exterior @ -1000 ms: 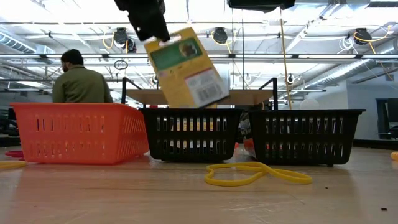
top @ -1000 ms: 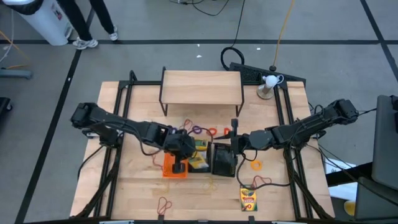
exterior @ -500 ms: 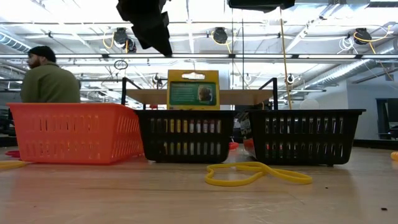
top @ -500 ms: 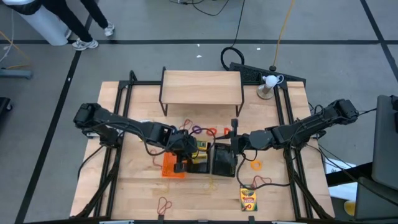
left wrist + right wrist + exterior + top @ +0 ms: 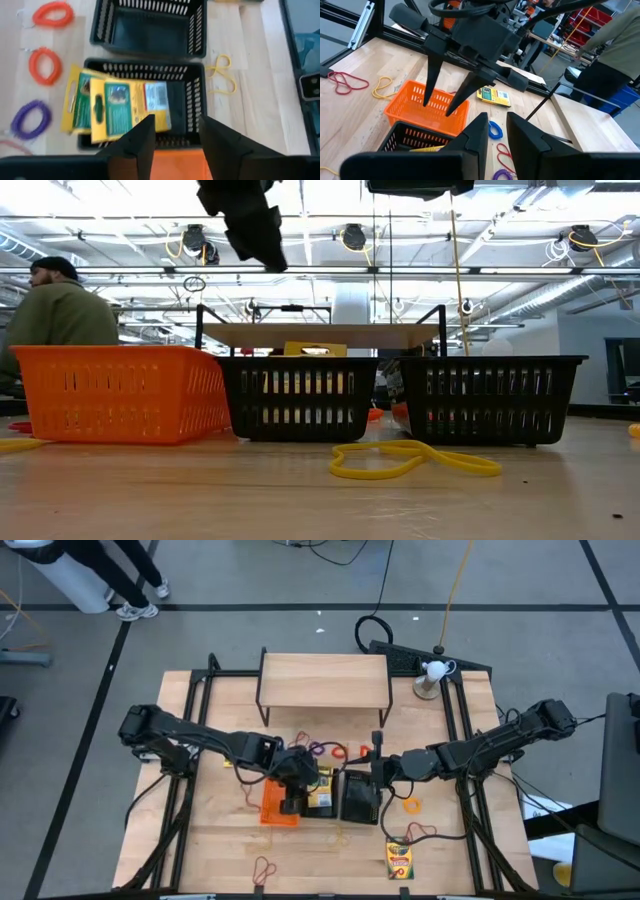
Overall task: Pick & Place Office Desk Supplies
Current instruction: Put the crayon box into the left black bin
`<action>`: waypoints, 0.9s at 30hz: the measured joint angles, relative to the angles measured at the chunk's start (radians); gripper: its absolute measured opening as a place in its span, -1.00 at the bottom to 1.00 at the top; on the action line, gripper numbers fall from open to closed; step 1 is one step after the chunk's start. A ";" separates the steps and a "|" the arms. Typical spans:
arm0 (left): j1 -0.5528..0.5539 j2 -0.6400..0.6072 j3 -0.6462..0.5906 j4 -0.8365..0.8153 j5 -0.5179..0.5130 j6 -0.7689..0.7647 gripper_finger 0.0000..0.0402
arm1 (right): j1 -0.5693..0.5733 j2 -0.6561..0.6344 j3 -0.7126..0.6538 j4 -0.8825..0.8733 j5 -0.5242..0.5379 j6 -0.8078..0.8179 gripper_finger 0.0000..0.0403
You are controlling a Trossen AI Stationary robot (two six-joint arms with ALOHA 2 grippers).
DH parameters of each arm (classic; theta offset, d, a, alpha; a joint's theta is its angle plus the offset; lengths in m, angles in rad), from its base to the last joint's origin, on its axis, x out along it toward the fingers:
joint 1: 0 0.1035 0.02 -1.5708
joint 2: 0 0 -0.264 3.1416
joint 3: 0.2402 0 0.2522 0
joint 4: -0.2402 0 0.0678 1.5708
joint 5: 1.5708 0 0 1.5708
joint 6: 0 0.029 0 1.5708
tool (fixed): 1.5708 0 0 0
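Yellow-and-green crayon boxes lie in the middle black tray, so the spread, empty left end effector should rise straight clear of its rim.

At the far edge of the wooden table you see a raised wooden shelf on a dark frame, and near the table's far right corner a small white object on a round base with a black cable looped on the grey floor beside it. Beyond the table's far left corner, a person's legs and shoes stand next to a white cylindrical container. In the low view, 1 person in an olive jacket is at the left, under ceiling beams and round lamps.
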 joint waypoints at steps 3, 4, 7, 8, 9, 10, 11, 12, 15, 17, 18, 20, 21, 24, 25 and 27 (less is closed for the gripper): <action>0.004 -0.016 0.014 -0.092 -0.026 -0.005 -0.18 | 0.000 0.000 0.000 0.000 0.000 0.000 -0.71; 0.005 -0.020 0.024 -0.164 -0.043 -0.017 -0.18 | 0.000 0.000 0.000 -0.001 -0.001 0.000 -0.71; 0.004 -0.028 0.066 -0.378 -0.106 -0.088 -0.18 | 0.000 0.000 0.000 -0.007 -0.004 0.000 -0.71; -0.003 -0.035 0.071 -0.445 -0.129 -0.117 -0.18 | 0.000 0.000 0.000 -0.008 -0.004 0.000 -0.71; -0.014 -0.038 0.072 -0.498 -0.153 -0.147 -0.18 | 0.000 0.000 0.000 -0.009 -0.004 0.000 -0.71; -0.023 -0.039 0.072 -0.540 -0.172 -0.173 -0.18 | 0.000 0.000 0.000 -0.014 -0.004 0.001 -0.71; -0.038 -0.040 0.069 -0.578 -0.189 -0.200 -0.18 | 0.000 0.000 0.000 -0.021 -0.004 0.002 -0.71; -0.053 -0.040 0.068 -0.620 -0.206 -0.222 -0.17 | 0.000 0.000 0.000 -0.030 -0.004 0.002 -0.71; -0.107 -0.039 0.066 -0.721 -0.258 -0.287 -0.17 | 0.000 0.000 0.000 -0.040 -0.004 0.017 -0.71; -0.145 -0.039 0.065 -0.751 -0.309 -0.332 -0.17 | 0.000 0.000 0.000 -0.041 -0.004 0.024 -0.71; -0.164 -0.039 0.061 -0.755 -0.339 -0.357 -0.17 | 0.000 0.000 0.000 -0.043 -0.004 0.025 -0.71; -0.205 -0.039 0.049 -0.772 -0.392 -0.409 -0.17 | 0.001 0.000 0.000 -0.045 -0.005 0.030 -0.71; -0.228 -0.039 0.040 -0.785 -0.413 -0.439 -0.17 | 0.001 0.000 0.000 -0.046 -0.005 0.033 -0.71; -0.299 -0.039 -0.020 -0.803 -0.443 -0.527 -0.17 | 0.001 0.000 0.000 -0.046 -0.005 0.038 -0.71; -0.321 -0.039 -0.048 -0.802 -0.444 -0.560 -0.17 | 0.001 0.000 0.000 -0.047 -0.005 0.038 -0.71; -0.366 -0.038 -0.109 -0.797 -0.443 -0.642 -0.17 | 0.001 0.000 0.000 -0.047 -0.005 0.038 -0.71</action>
